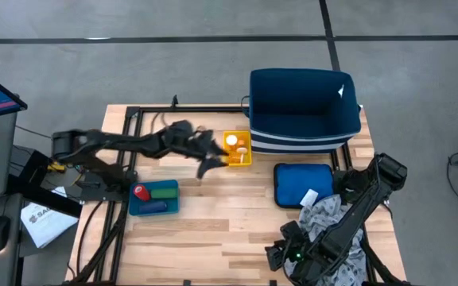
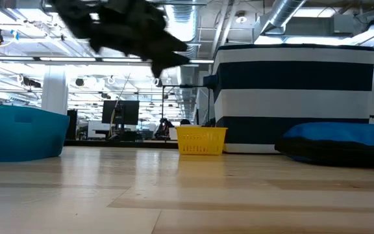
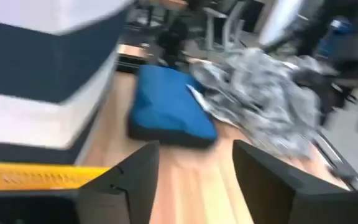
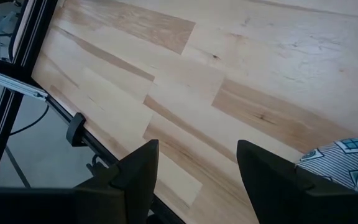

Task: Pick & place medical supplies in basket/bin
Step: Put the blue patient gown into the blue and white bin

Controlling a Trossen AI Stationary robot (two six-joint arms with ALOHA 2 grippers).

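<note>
A small yellow basket (image 1: pixel 238 151) stands in front of the big blue striped bin (image 1: pixel 304 111) and holds orange pill bottles with white caps (image 1: pixel 233 143). A red cylinder (image 1: pixel 140 191) and a blue cylinder (image 1: pixel 156 207) lie in a blue tray (image 1: pixel 153 199). The grey patterned cloth (image 1: pixel 324 216) lies bunched beside a blue pad (image 1: pixel 300 183). My left gripper (image 1: pixel 211 164) hangs open and empty above the table, just left of the yellow basket (image 3: pixel 36 175). My right gripper (image 4: pixel 197 155) is open over bare wood near the table's near edge, with the cloth (image 4: pixel 347 158) beside it.
The blue pad (image 3: pixel 169 112) and the cloth (image 3: pixel 260 93) lie ahead of the left gripper, with the striped bin (image 3: pixel 42 68) beside them. In the low view the left gripper (image 2: pixel 154 49) hangs high above the yellow basket (image 2: pixel 201 140). Bare wood spans the table's middle and near side.
</note>
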